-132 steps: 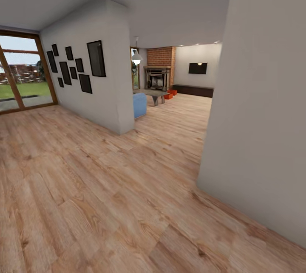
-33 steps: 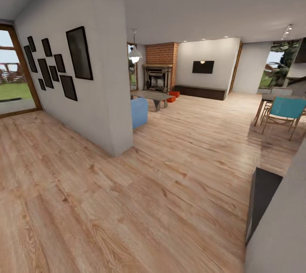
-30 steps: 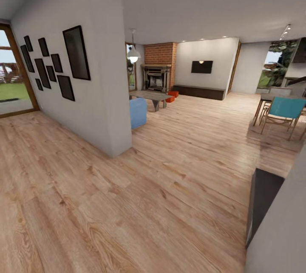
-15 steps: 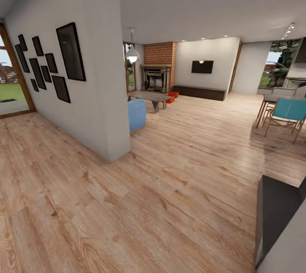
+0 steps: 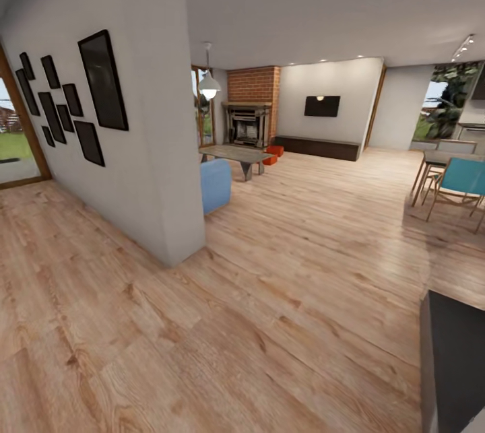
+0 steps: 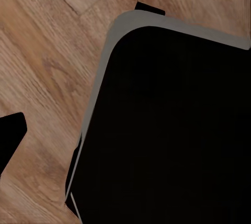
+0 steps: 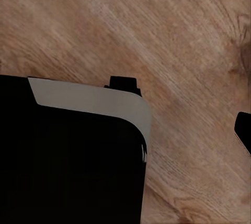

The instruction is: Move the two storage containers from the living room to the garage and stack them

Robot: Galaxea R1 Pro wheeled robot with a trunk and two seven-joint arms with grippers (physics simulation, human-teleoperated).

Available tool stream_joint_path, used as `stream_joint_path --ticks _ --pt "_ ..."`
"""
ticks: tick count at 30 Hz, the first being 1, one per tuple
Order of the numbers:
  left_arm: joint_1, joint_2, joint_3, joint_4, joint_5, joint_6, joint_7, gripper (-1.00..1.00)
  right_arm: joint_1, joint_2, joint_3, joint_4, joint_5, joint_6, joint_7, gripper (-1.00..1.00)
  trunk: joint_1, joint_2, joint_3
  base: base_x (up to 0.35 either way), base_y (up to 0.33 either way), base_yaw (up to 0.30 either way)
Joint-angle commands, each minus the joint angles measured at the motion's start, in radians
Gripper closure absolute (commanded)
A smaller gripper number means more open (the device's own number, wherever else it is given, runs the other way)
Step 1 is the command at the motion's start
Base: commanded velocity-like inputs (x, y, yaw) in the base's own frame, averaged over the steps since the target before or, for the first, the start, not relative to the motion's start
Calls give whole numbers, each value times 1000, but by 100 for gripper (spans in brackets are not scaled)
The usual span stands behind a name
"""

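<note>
Head view, left to right: glass door (image 5: 10,143) at the far left edge, lawn beyond; a white partition wall (image 5: 145,150) hung with black picture frames (image 5: 102,80); past its end, a blue sofa (image 5: 215,184) corner, a low grey coffee table (image 5: 236,153), a pendant lamp (image 5: 209,88) above, then the brick fireplace (image 5: 250,120). The two storage containers (image 5: 273,152) sit on the wood floor (image 5: 283,298) just beside the far end of the coffee table, near the fireplace hearth, showing as small red-orange shapes; too far to tell whether they touch each other. Right of them: a long dark bench (image 5: 316,145) under a wall-mounted black screen (image 5: 321,106), then a dining table with a teal chair (image 5: 461,180) at the right edge. Judgement: the robot is in transit toward the living room, fetch step not yet begun, open floor ahead. Wrist views look down at planks and a dark rounded panel with a pale rim, likely the robot's own base, which suggests arms hang tucked low for driving. Neither claw's fingers can be made out clearly; opening cannot be told, nothing seen held. Containers lie well apart from both claws, across the room.
</note>
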State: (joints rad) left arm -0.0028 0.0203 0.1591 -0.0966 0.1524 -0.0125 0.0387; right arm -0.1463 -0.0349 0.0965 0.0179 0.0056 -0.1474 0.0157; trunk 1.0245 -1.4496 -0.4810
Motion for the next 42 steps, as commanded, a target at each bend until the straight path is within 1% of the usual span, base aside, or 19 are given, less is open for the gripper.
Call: stream_joint_path --ticks 1,8,16,34,42 --pt "0 0 -2 0 10 -1 1 -100 -1 -1 6 2 0 -3 3 -100 1 0 -1 322 0 -43" --pt "0 -2 -3 -2 9 -2 2 -100 -1 1 8 2 1 -2 2 -100 1 0 -1 322 0 -171" --pt "0 -3 -2 -2 10 -3 3 -100 -1 2 8 3 2 -7 -10 -100 1 0 -1 322 0 -243" --pt "0 -3 -2 -2 10 -3 4 -100 -1 2 8 4 4 -9 -10 -100 1 0 -1 322 0 -247" --pt "0 -3 -3 -1 10 -3 4 -100 -1 0 10 4 4 -8 -9 -100 1 0 -1 322 0 -51"
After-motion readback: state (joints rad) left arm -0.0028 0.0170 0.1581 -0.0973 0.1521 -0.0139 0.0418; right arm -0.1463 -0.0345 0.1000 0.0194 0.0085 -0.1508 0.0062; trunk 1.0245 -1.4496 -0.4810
